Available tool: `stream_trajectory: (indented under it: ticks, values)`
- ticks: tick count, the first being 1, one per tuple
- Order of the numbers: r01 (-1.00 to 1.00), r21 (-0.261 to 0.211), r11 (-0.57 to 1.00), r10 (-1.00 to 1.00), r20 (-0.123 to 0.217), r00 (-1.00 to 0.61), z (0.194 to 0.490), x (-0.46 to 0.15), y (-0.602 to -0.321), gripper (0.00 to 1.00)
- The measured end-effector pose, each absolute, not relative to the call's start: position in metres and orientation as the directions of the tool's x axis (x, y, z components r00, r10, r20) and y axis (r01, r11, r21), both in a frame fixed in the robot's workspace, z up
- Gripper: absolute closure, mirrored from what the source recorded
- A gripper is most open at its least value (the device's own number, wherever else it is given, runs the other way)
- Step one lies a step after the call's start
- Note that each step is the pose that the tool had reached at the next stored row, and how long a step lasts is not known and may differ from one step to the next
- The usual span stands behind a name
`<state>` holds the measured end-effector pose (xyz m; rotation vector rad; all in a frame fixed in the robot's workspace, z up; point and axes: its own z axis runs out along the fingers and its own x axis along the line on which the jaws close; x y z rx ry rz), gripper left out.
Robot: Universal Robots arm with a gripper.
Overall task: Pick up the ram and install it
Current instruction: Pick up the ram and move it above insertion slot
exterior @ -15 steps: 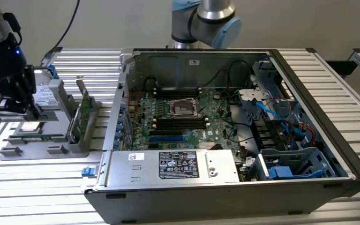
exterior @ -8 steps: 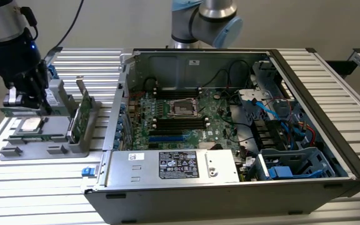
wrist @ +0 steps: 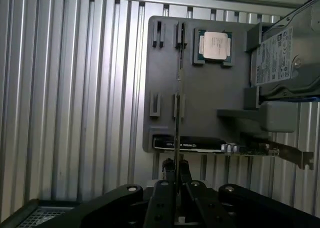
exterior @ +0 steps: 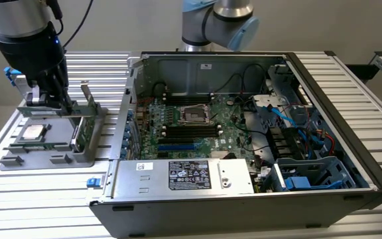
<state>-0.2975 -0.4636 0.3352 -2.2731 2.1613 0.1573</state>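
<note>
Arm: the black wrist of the arm is hanging over the gray holder at the exterior view's left, well apart from the computer case.
Fingers: the fingers are pressing together on the ram, with only the thin board between them; in the wrist view the two fingers are closing on its edge.
Ram: the ram is hanging level in the fingers, gripped near its middle and raised above the holder. The wrist view is looking along its edge, so the ram is appearing as a thin dark line across the holder.
Processor chip: the square silver processor chip is lying flat in its recess on the holder, under the ram; it is also showing in the wrist view.
Expansion card: the green expansion card is standing on its edge at the holder's side nearer to the case; its metal bracket is reaching past the holder.
Hard drive: a hard drive is resting at the holder's edge, just beside the processor chip.
Case: the case is lying open on its side, and the motherboard is facing up, with the processor socket between rows of black memory slots.
Table: the ribbed aluminium table is carrying both the holder and the case.
</note>
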Motion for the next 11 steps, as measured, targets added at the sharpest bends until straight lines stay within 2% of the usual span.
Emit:
stream_trajectory:
  ticks: [11]
  values:
    - [-0.996, 0.066, -0.056, -0.992, -0.12, 0.048, 0.357, -0.254, -0.466, 0.86]
